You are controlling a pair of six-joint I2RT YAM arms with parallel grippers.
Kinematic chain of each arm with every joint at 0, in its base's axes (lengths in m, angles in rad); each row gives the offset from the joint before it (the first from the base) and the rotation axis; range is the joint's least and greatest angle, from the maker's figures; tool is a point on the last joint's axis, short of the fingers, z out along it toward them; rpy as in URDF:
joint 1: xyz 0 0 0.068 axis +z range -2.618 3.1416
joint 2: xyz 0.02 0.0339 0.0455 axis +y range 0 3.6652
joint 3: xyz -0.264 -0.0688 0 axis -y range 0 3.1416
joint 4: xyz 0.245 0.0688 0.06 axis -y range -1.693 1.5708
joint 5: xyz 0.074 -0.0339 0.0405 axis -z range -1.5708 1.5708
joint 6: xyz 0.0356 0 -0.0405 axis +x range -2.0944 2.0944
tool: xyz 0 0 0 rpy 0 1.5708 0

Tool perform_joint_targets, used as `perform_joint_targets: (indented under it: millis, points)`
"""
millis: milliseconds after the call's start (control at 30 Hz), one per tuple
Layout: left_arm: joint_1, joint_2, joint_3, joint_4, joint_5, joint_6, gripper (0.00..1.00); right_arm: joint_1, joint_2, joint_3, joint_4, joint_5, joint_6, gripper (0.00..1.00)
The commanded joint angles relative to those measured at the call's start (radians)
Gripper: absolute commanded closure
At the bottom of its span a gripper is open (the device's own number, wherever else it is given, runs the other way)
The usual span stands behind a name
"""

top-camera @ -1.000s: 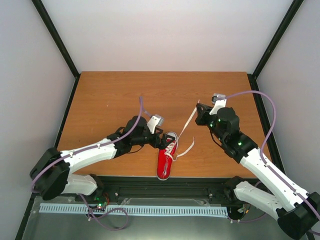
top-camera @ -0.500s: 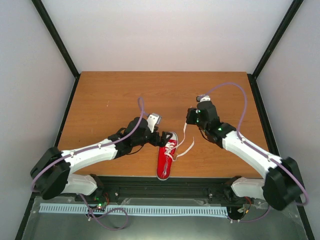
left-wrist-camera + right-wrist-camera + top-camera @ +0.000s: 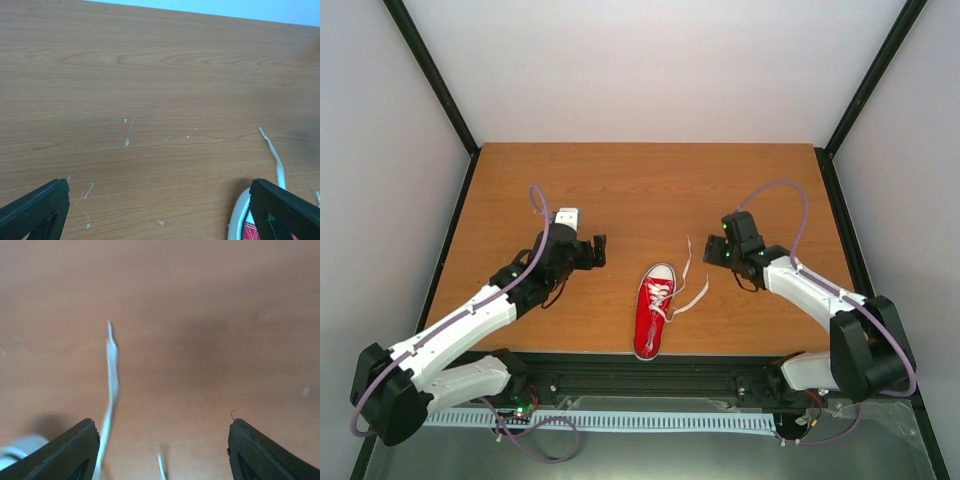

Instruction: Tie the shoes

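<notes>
The red shoe [image 3: 650, 322] with white sole lies near the table's front edge, its white laces [image 3: 660, 296] loosely crossed. One loose lace end [image 3: 687, 252] runs away from the shoe toward the back, and another [image 3: 697, 295] trails right. My left gripper [image 3: 599, 250] stands open to the shoe's left, apart from it; its wrist view shows the shoe's white rim [image 3: 238, 219] and a lace tip [image 3: 272, 150]. My right gripper [image 3: 713, 251] is open, low over the table right of the shoe. A lace [image 3: 113, 382] lies slack on the table, below and left of its fingers.
The wooden table [image 3: 650, 190] is bounded by black frame posts and pale walls at the back and sides. Purple cables loop above both arms. Small white scuffs [image 3: 127, 142] mark the wood ahead of the left gripper.
The right gripper moved toward the shoe, sank and opened, dropping the lace it held taut. The left arm pulled back left, away from the shoe.
</notes>
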Motion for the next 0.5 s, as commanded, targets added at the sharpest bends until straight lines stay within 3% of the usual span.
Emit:
perform_joint_targets:
  millis: [0,200,467]
  points:
    - [-0.002,-0.071,-0.011,0.008,0.031,0.034,0.0,0.053,0.011,-0.084,-0.089,-0.06,0.048,0.32]
    - [-0.002,-0.072,-0.019,0.007,0.064,0.064,0.0,0.128,0.078,-0.102,-0.079,-0.046,0.095,0.52]
    - [-0.002,-0.085,-0.052,0.008,0.107,0.045,0.0,0.218,0.229,-0.023,-0.143,0.073,0.138,0.58]
